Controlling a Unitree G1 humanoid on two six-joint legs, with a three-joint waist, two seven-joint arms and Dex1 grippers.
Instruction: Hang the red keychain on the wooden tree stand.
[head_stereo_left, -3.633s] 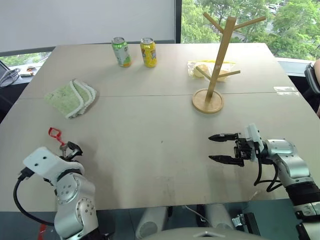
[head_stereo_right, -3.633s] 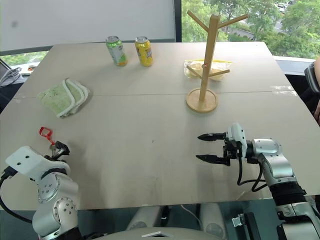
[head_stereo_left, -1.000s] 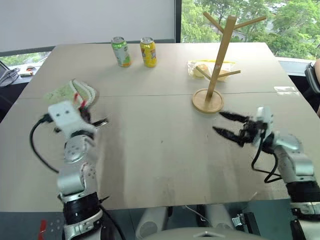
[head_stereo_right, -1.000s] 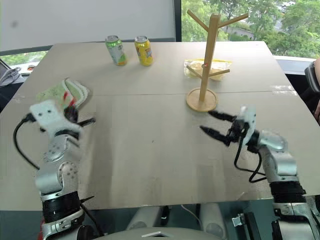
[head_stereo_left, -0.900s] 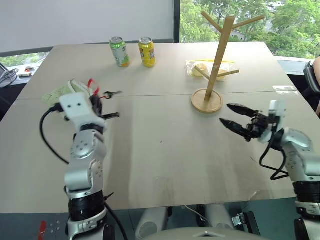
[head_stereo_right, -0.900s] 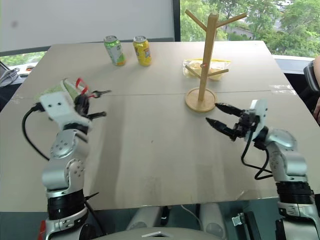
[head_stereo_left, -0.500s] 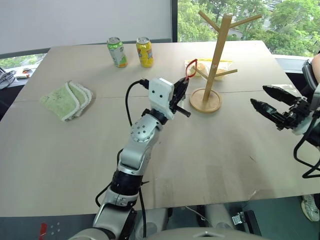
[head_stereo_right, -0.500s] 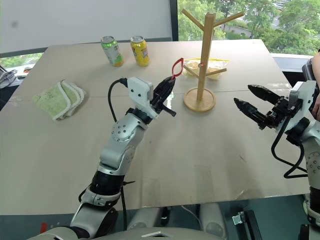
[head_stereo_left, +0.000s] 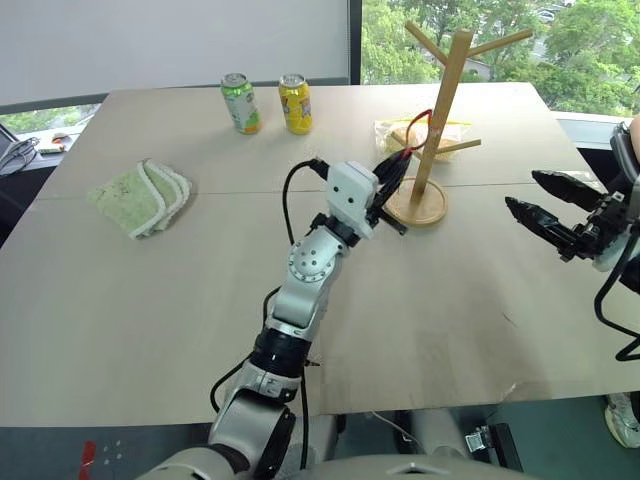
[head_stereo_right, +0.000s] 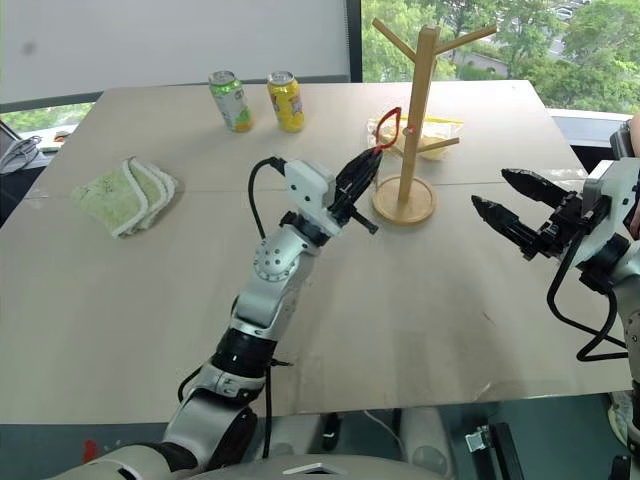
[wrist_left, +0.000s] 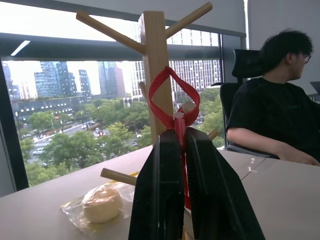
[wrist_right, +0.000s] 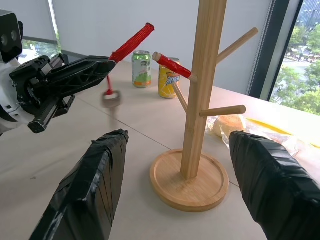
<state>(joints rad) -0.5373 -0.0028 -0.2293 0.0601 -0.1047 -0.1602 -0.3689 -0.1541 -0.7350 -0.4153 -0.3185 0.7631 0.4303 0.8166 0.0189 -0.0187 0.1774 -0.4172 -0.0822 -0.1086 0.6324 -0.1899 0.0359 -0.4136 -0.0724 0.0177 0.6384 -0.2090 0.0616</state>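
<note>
The wooden tree stand (head_stereo_left: 445, 110) rises from its round base (head_stereo_left: 420, 208) at the table's far right of centre. My left gripper (head_stereo_left: 392, 172) reaches up toward it, shut on the red keychain (head_stereo_left: 415, 125). The red loop (wrist_left: 170, 97) sticks up past the fingertips, just in front of the pole (wrist_left: 155, 65). In the right wrist view the keychain (wrist_right: 132, 42) is close to a red-wrapped peg (wrist_right: 172, 65) but apart from it, and the small key (wrist_right: 111, 97) dangles below. My right gripper (head_stereo_left: 522, 192) hovers open to the right of the stand, holding nothing.
A green can (head_stereo_left: 240, 103) and a yellow can (head_stereo_left: 295, 103) stand at the back. A folded green cloth (head_stereo_left: 140, 195) lies at the left. A bagged bun (wrist_left: 102, 204) sits behind the stand. A seated person (wrist_left: 280, 115) is beyond the table's right side.
My left arm swung from the left side, by the cloth, across to the stand, carrying the keychain up. The right gripper rose and drew off to the right, still open.
</note>
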